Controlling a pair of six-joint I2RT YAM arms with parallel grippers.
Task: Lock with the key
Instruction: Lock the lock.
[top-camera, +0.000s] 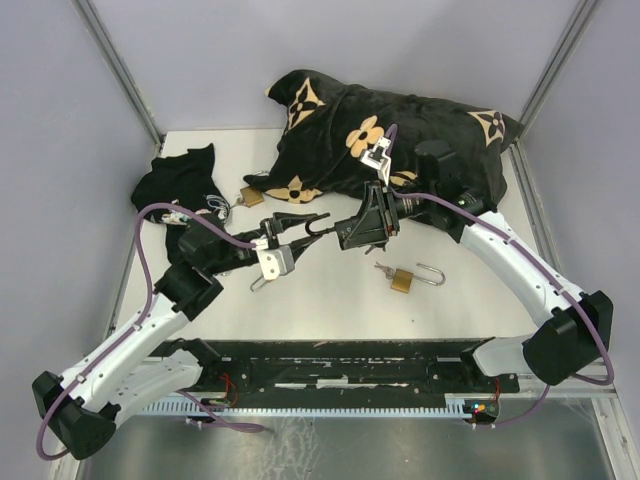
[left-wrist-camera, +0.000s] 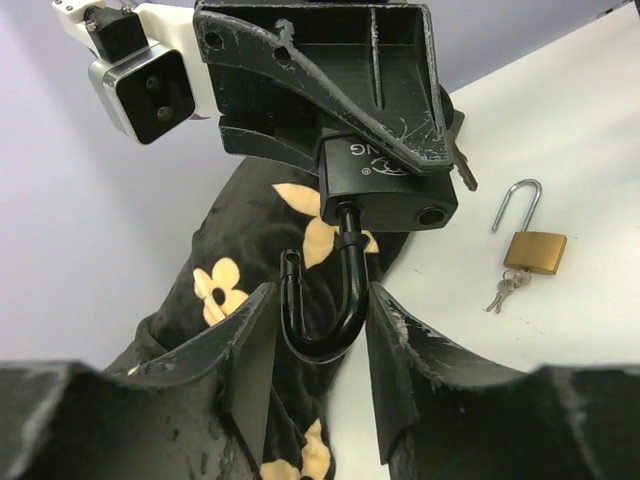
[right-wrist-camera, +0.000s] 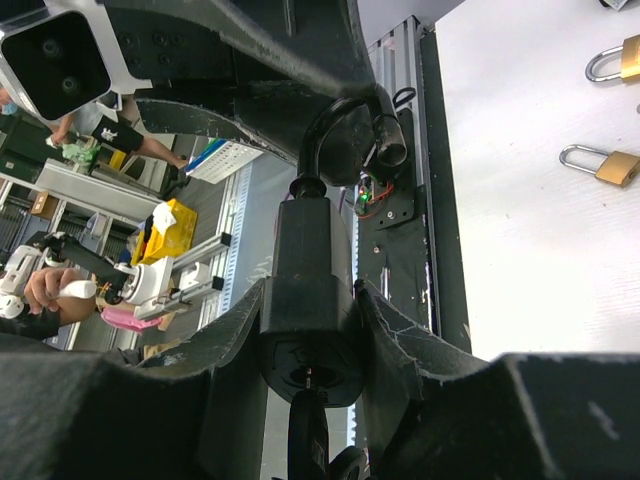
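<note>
My right pincer clamps the black padlock; its shackle points nine o'clock, between the jaws of my left pincer, grip unclear.

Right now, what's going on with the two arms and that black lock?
The right gripper is clamped on the body of the black padlock, holding it in the air above the table. Its shackle stands open. The left gripper straddles the shackle, but I cannot tell whether it is pinching it yet. A brass padlock with keys lies open on the table, untouched.
</note>
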